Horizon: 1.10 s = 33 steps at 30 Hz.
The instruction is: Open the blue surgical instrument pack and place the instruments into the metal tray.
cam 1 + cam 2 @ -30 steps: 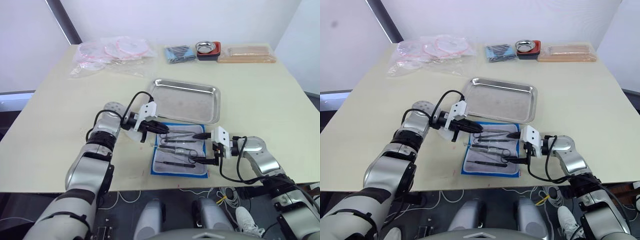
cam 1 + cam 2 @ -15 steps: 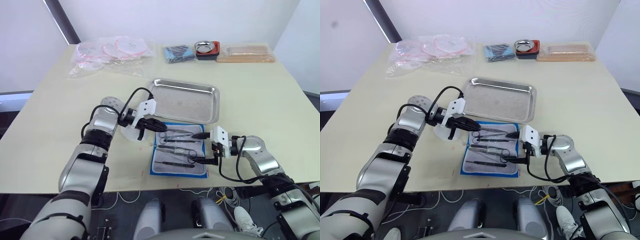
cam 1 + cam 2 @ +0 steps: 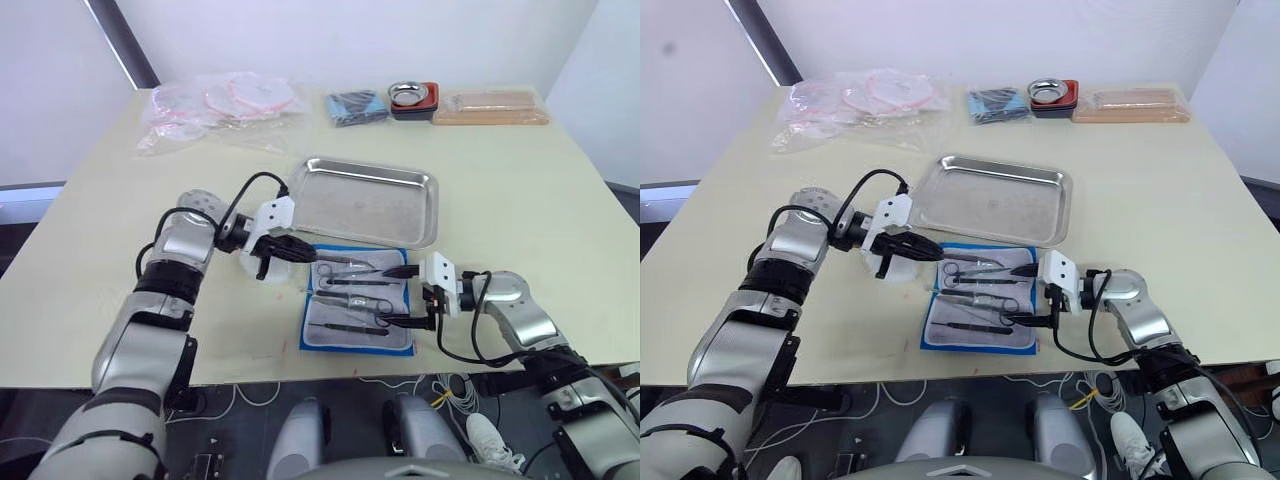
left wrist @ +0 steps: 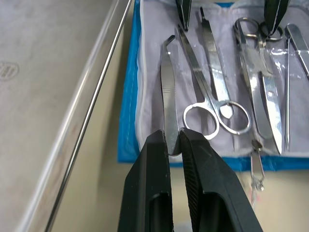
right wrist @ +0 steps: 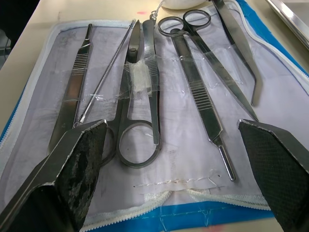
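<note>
left hand (image 4: pixel 173 141) pinching bent-tip silver forceps (image 4: pixel 168 92) at pack's 9 o'clock edge, for lift toward shallow steel tray (image 3: pixel 372 203) at 12 o'clock. right hand (image 5: pixel 174 159) spread wide over open blue fabric pack (image 3: pixel 358 311), likely steadying it.

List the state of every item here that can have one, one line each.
blue surgical instrument pack: open, flat on the table.
curved forceps: pinched at its end by the left gripper.
other instruments: lying in the pack.
metal tray: empty.
right gripper: open, over the pack.
</note>
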Motion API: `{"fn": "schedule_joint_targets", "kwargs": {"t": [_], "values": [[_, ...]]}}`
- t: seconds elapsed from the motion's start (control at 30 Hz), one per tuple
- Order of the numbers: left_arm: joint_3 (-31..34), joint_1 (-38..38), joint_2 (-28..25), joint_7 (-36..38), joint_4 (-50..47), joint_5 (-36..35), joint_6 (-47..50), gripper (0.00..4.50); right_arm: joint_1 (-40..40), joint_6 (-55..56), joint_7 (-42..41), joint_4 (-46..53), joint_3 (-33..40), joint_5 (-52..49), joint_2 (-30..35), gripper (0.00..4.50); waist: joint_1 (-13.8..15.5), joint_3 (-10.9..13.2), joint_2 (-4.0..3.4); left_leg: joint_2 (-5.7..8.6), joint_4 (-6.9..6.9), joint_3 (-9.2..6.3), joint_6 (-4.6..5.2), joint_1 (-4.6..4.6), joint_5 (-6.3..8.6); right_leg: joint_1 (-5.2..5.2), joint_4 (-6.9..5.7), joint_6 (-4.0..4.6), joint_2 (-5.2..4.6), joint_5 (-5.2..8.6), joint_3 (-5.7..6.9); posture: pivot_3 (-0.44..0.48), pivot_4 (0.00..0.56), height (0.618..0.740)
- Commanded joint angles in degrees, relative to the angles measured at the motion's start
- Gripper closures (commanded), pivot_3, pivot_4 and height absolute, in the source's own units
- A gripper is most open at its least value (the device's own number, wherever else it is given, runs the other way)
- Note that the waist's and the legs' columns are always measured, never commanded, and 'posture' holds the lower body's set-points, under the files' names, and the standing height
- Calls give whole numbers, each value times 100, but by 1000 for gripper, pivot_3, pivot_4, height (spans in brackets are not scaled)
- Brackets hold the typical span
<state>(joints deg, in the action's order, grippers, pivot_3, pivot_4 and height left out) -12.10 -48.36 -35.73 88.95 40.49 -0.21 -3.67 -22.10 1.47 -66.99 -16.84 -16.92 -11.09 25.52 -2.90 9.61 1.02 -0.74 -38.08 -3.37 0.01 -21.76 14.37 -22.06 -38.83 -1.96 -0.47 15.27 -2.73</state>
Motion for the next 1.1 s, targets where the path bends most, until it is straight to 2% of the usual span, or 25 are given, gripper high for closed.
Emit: {"fn": "schedule_joint_targets", "kwargs": {"t": [0.03, 0.73, 1.1], "values": [[172, 41, -234, 5, -327, -152, 124, 4484, 230, -262, 162, -597, -368, 612, 76, 0, -3, 0, 0, -1, 0, 0, 0, 0, 0, 0, 0, 1, 0, 1, 0, 0, 150, 740], [623, 977, -1145, -278, -1777, -743, 1145, 4484, 87, -119, 139, -874, -453, 624, -32, 0, -63, 2, 4, -57, 12, 9, 0, 3, 0, -12, 2, 9, 33, 1, -14, 0, 150, 740], [938, 1690, -1576, -358, -2939, -1272, 1821, 4484, 50, -96, 146, -921, -461, 627, -58, 0, -68, 2, 7, -63, 32, 31, 0, 1, 0, -36, 0, 16, 31, 1, -34, 0, 150, 740]]}}
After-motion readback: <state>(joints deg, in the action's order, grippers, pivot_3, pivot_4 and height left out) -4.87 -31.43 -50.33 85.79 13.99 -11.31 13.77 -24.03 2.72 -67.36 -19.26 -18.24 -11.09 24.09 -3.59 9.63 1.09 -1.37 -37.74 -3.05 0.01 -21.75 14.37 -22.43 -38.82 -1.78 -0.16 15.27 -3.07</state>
